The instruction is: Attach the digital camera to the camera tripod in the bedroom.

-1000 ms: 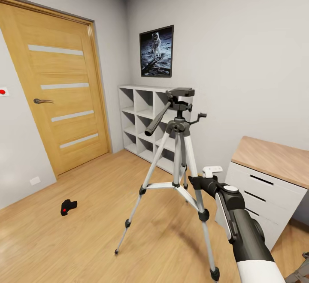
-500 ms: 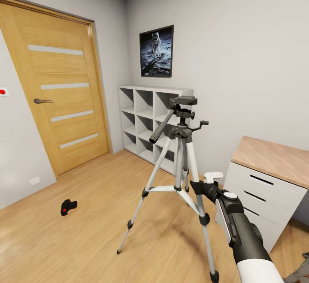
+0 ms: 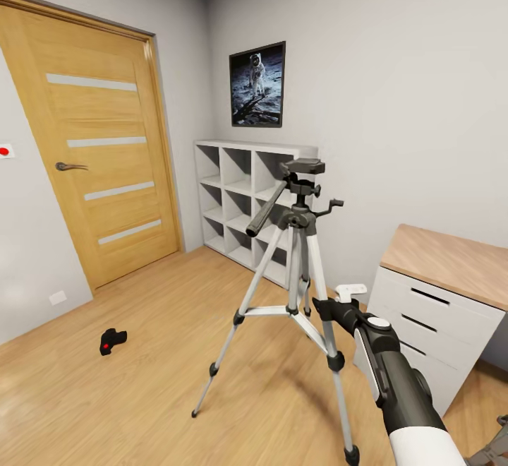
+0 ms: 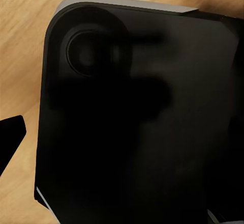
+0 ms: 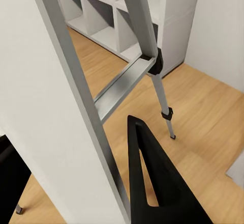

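**Ana:** Head view had the camera tripod (image 3: 300, 254) standing on the plank floor (image 3: 155, 353) before the white cubby shelves (image 3: 236, 198), legs splayed wide, probably for steadiness. The right gripper (image 3: 330, 306) sat against one silver leg.

**Ben:** Gripping it?

**Ana:** I judged so. In the right wrist view the smooth metal leg (image 5: 81, 96) ran between the matte black fingers (image 5: 152, 183), clamped round it. The left jaws I could not tell.

**Ben:** And the digital camera?

**Ana:** The digital camera (image 3: 111, 341), chunky and black with its red button, lay on the floor near the wooden door (image 3: 92, 141), well apart from the tripod.
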{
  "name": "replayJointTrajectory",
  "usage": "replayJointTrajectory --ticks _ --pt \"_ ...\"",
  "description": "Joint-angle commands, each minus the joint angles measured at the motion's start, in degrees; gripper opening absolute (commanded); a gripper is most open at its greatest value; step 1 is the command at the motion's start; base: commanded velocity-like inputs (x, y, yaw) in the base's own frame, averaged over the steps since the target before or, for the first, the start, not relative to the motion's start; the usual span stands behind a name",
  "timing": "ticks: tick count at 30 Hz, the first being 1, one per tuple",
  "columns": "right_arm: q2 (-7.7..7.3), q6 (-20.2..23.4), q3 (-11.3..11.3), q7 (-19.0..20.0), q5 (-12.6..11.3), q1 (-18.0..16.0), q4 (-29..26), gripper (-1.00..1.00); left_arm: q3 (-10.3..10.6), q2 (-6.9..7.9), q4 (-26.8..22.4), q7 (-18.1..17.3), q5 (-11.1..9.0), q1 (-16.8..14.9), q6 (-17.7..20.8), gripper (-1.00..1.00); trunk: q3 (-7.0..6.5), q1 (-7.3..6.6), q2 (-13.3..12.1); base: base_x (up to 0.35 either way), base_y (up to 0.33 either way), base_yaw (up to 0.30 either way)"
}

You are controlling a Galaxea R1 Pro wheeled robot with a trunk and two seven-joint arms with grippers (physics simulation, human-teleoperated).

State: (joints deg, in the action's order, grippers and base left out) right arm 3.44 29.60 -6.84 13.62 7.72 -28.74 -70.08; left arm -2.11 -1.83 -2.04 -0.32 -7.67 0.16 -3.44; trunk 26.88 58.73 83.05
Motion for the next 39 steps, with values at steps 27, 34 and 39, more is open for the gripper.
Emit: replayJointTrajectory --ticks 27,34,39 --pt "0.09 -0.86 -1.68 0.50 0.33 -0.04 5.27 -1.00 -0.17 -0.01 -0.07 -0.03 -0.41 0.02 -0.08 1.00 0.05 0.00 0.03 0.000 0.000 0.000" --pt "0.08 -1.54 -1.76 0.54 0.36 -0.06 5.84 -1.00 -0.17 -0.01 -0.07 -0.03 -0.41 0.02 -0.08 1.00 0.05 0.00 0.03 0.000 0.000 0.000" --pt "0.08 -1.62 -1.77 0.59 0.37 -0.04 5.90 -1.00 -0.17 -0.01 -0.07 -0.03 -0.41 0.02 -0.08 1.00 0.05 0.00 0.03 0.000 0.000 0.000"
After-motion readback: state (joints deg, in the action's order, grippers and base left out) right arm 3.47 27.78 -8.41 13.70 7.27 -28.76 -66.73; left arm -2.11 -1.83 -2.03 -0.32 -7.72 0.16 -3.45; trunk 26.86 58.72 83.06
